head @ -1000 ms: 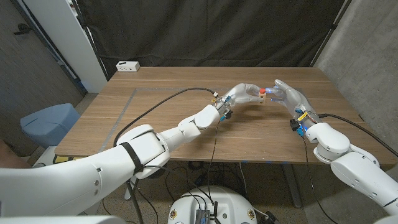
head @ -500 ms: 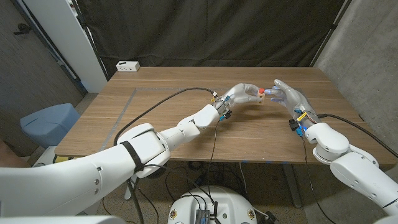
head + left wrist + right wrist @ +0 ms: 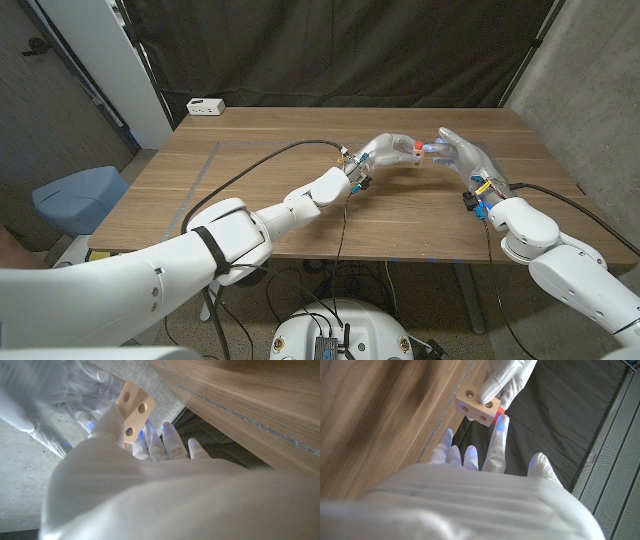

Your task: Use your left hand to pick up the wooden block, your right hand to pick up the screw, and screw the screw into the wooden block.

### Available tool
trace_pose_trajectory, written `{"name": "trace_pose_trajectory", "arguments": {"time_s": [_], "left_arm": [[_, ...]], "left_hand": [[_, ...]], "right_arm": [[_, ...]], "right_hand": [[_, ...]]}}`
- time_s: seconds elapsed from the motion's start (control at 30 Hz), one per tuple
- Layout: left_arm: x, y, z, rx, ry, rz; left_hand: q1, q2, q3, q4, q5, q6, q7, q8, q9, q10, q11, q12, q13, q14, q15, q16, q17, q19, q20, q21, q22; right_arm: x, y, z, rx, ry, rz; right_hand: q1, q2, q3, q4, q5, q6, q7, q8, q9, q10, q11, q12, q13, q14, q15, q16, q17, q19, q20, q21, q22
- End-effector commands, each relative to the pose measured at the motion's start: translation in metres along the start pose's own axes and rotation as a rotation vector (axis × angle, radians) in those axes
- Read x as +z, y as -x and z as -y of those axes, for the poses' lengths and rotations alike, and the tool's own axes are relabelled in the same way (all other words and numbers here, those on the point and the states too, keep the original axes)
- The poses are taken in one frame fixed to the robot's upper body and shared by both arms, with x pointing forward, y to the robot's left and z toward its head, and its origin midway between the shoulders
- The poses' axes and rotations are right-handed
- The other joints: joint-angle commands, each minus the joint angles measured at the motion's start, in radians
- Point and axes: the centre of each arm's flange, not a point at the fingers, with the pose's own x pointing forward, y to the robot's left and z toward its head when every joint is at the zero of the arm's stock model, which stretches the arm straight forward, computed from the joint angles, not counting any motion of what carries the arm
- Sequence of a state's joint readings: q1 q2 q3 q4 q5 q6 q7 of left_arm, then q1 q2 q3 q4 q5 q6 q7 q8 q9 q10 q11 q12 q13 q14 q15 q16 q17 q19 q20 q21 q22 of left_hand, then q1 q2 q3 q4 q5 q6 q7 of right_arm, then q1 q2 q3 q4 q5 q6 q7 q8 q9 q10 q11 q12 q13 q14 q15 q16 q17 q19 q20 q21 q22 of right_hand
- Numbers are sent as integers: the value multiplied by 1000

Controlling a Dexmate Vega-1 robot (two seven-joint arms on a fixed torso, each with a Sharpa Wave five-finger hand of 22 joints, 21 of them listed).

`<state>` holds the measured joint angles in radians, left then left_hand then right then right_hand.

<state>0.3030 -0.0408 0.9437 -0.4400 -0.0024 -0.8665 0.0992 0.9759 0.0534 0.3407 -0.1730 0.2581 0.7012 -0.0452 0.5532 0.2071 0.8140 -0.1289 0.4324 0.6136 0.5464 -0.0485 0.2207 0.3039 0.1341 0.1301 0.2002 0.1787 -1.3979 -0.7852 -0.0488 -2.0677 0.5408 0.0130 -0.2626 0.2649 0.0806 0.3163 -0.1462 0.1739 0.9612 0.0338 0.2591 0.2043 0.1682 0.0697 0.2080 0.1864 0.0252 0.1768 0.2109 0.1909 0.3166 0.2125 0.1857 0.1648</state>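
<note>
My left hand (image 3: 385,150) holds the small wooden block (image 3: 420,155) above the middle of the table (image 3: 300,130). The block (image 3: 132,410) is pale with round holes in its face and is pinched at one end by my left fingers (image 3: 492,387). The screw (image 3: 499,411) has a red head and sits at the block's (image 3: 477,406) side. My right hand (image 3: 462,155) faces the block with its fingers spread. One right fingertip (image 3: 501,422) touches the red head (image 3: 416,147), while the thumb stands apart.
A white power strip (image 3: 205,106) lies at the table's far left corner. A black cable (image 3: 250,170) runs along my left arm over the tabletop. A pale tape line (image 3: 200,180) marks the left part. A blue seat (image 3: 75,195) stands left of the table.
The block has not visibly turned in my left hand, and the red head still points the same way. My right hand has edged slightly closer to it.
</note>
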Motion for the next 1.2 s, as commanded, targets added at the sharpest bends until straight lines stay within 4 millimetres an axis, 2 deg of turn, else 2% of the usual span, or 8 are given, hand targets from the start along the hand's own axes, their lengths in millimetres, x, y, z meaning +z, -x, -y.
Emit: {"name": "trace_pose_trajectory", "arguments": {"time_s": [0.03, 0.2, 0.3, 0.77, 1.03, 1.2], "left_arm": [[0, 3, -8, 14, -8, 12], [-1, 5, -12, 15, -12, 11], [-2, 7, -15, 15, -12, 12], [-5, 18, -29, 9, -33, 28], [-5, 22, -37, 7, -46, 39], [-5, 23, -38, 0, -40, 44]], "left_hand": [[-8, 23, 27, 20, 4, 213, -55, 6, 4, 96, -87, 63, 20, 4, -93, 3, 2, 1, -2, 2, 3], [-7, 23, 28, 19, 5, 212, -55, 6, 4, 95, -88, 64, 22, 4, -94, 2, 1, 1, -2, 2, 3], [-8, 22, 27, 20, 4, 212, -55, 6, 4, 96, -87, 63, 20, 4, -93, 2, 1, 1, -2, 2, 3], [-7, 24, 28, 20, 4, 210, -53, 5, 4, 94, -88, 62, 21, 3, -92, 2, 2, 0, 0, 2, 3], [-5, 25, 28, 19, 5, 211, -54, 5, 4, 94, -87, 63, 22, 2, -93, 3, 3, 0, 0, 2, 3], [-6, 24, 28, 19, 5, 210, -55, 5, 4, 95, -87, 63, 22, 2, -94, 3, 2, -1, 2, 2, 3]], "right_arm": [[3, -2, -5, -8, -4, 14], [5, -4, -7, -23, -5, 17], [5, -5, -8, -34, -4, 24], [9, -14, -16, -53, 8, 49], [8, -22, -26, -53, 3, 73], [12, -28, -30, -42, 13, 89]], "right_hand": [[6, 6, 5, 0, 1, -12, -7, -7, 0, 9, -4, 4, 1, 5, 1, 3, 1, 10, 0, 5, 4], [7, 5, 5, 0, 1, -27, -15, -16, 0, 5, -2, 0, 1, 7, 0, 2, 1, 12, 0, 5, 4], [8, 4, 5, 0, 1, -59, -21, -32, 0, 0, 2, -4, 2, 7, 1, 1, 1, 14, 0, 4, 4], [7, -1, 3, 0, 1, -117, -37, -57, 0, -7, 16, -10, 2, 12, 3, 0, 1, 19, 0, 4, 4], [8, -5, 2, -1, 0, -187, -67, -79, 0, -8, 15, -11, 3, 20, -2, 0, 1, 30, -3, 6, 4], [10, -8, 2, -2, 1, -276, -99, -90, -1, -13, 13, -13, 4, 25, -5, -2, 1, 46, -2, 7, 4]]}}
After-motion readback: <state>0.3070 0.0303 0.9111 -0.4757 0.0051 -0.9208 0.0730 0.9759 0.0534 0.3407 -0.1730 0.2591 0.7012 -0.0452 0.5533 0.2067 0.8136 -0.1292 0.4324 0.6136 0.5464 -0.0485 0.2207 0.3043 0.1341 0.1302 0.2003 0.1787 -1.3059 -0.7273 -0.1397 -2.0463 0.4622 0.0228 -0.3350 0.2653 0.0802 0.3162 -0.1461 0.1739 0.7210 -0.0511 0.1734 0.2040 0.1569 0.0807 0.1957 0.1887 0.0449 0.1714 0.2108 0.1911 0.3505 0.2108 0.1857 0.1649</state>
